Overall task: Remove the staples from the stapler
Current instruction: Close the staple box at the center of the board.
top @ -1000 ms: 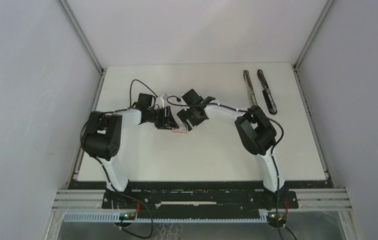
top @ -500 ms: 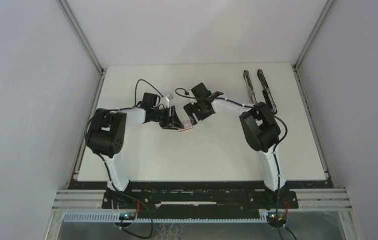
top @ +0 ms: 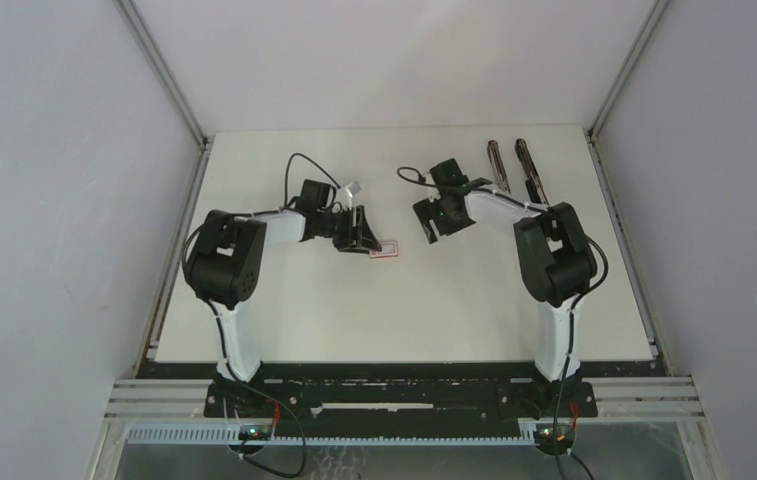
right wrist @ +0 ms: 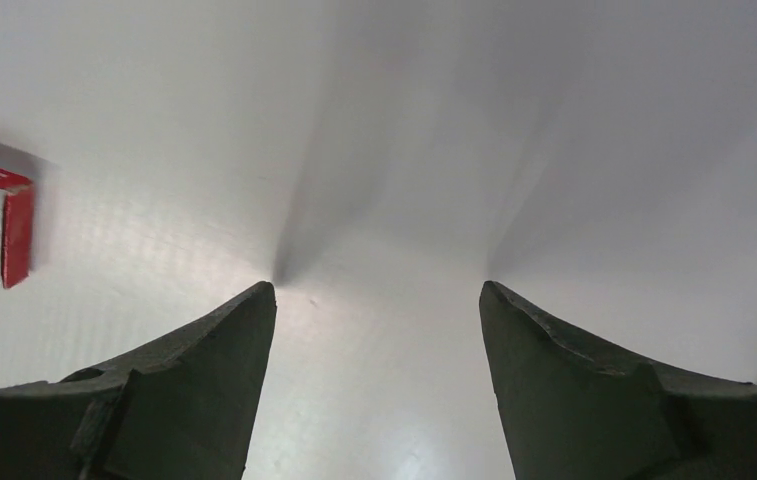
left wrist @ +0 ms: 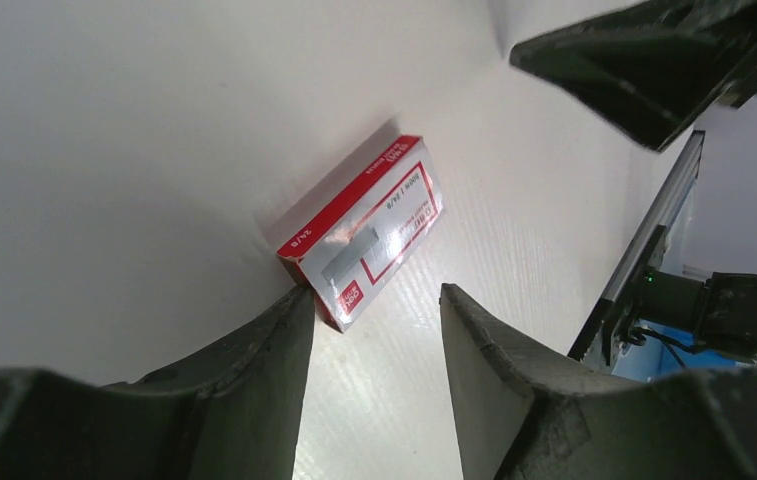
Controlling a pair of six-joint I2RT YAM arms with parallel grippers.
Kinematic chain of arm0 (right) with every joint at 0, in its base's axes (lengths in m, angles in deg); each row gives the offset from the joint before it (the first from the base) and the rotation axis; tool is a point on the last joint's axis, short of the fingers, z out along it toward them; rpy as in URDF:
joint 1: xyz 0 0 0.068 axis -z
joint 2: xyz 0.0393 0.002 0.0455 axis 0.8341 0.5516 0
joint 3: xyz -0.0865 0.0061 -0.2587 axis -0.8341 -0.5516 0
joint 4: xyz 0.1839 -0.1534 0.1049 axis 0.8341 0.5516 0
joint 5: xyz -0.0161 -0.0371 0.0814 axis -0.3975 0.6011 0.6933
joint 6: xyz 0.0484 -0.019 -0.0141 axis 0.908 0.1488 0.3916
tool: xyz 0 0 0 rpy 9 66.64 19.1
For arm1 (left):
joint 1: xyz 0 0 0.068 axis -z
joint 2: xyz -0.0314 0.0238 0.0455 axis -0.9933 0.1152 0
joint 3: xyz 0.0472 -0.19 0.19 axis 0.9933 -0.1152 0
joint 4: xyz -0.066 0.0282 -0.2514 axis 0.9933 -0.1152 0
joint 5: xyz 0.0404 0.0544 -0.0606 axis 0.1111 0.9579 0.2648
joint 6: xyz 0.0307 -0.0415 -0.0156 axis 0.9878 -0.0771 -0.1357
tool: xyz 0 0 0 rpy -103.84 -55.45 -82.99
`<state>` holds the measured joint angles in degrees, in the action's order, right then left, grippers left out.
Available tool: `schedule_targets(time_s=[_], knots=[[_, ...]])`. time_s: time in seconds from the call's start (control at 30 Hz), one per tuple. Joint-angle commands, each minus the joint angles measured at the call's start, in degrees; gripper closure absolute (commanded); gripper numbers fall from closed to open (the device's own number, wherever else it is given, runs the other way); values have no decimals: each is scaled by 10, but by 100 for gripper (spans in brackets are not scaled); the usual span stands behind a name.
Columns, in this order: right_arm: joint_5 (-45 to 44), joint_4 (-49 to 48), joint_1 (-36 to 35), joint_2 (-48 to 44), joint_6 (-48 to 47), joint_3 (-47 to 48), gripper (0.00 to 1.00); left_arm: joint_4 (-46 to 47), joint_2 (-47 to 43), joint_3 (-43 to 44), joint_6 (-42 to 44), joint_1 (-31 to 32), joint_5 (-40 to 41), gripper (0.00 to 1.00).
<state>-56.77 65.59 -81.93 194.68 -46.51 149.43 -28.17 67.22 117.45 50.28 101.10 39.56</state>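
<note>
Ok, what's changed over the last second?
Both tools were bunched over the small red-and-white box; they have drawn apart. The right tool swung right, toward the open stapler; the left tool shifted slightly right. The box moved a little rightward too and now lies on the table, outside both open tools. The stapler stayed put.

a second ago the two hands nearly met over the small red-and-white box [top: 384,250]. the right hand [top: 424,222] has since swung away toward the stapler [top: 526,160]. the left hand [top: 366,238] and the box have shifted slightly rightward, and the box now lies uncovered on the surface [top: 404,310].
</note>
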Motion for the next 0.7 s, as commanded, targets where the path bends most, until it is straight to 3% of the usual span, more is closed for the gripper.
schedule_targets(time_s=[0.0,0.3,0.47,0.5,0.57,0.67], knots=[[-14,-9,30,-78,-22,-4,25,16,1,14,-13,14,7,45],[0,-29,61,-194,-61,-63,20,6,-18,27,7,11,33,41],[60,-17,83,-258,-88,-85,15,-7,-39,40,26,-1,42,36],[69,-18,89,-276,-96,-93,13,-10,-48,40,32,-5,43,35],[79,-29,109,-317,-100,-123,0,-20,-71,38,45,-22,44,31],[101,-61,148,-388,-91,-189,0,-41,-120,27,78,-58,51,24]])
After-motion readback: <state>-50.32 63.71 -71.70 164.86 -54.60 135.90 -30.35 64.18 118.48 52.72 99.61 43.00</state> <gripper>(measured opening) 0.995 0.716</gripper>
